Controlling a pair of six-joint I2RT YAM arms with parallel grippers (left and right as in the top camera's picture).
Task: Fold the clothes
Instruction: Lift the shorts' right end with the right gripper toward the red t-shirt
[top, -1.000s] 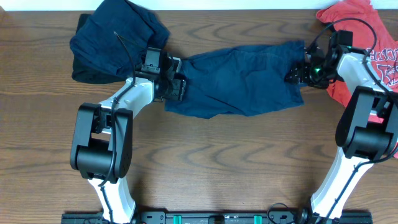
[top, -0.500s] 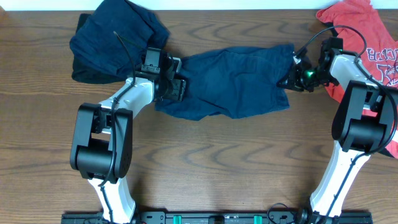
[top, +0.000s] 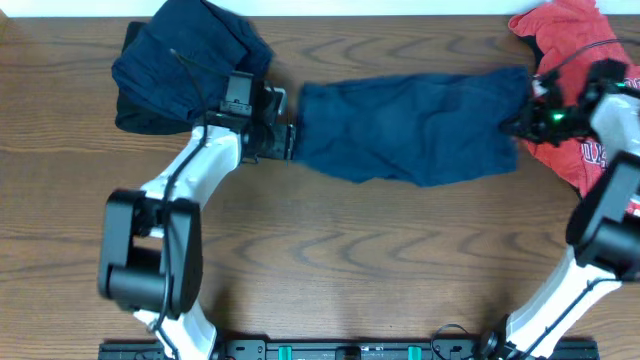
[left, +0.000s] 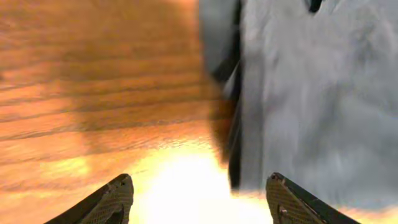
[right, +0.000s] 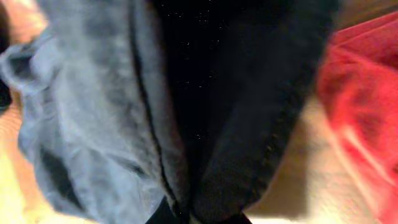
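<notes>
The clothes (top: 430, 150) lie along the far side of the table (top: 330, 260) in 3 pieces. In the middle, the navy shorts (top: 400, 125) are spread in a long strip from left to right. Their left end is at the left gripper (top: 285, 128) and their right end is at the right gripper (top: 522, 122). The cloth lies rather flat, with soft wrinkles and an uneven near edge.

The jaws of the left gripper stand apart. In the left wrist view its 2 fingertips (left: 115, 199) are wide from each other above the wood, and the edge of the shorts lies a little beyond them, more to the right. This view is blurred, so I cannot tell if the cloth touches a finger.

The jaws of the right gripper are together, clamped on the right end of the shorts. In the right wrist view the dark cloth gathers down into the closed tips.

A second navy pile (top: 190, 60) sits bunched in the far left corner, just beside the left gripper. A red T-shirt (top: 570, 40) is crumpled in the far right corner, partly under the right arm, and some white lettering shows on it.
</notes>
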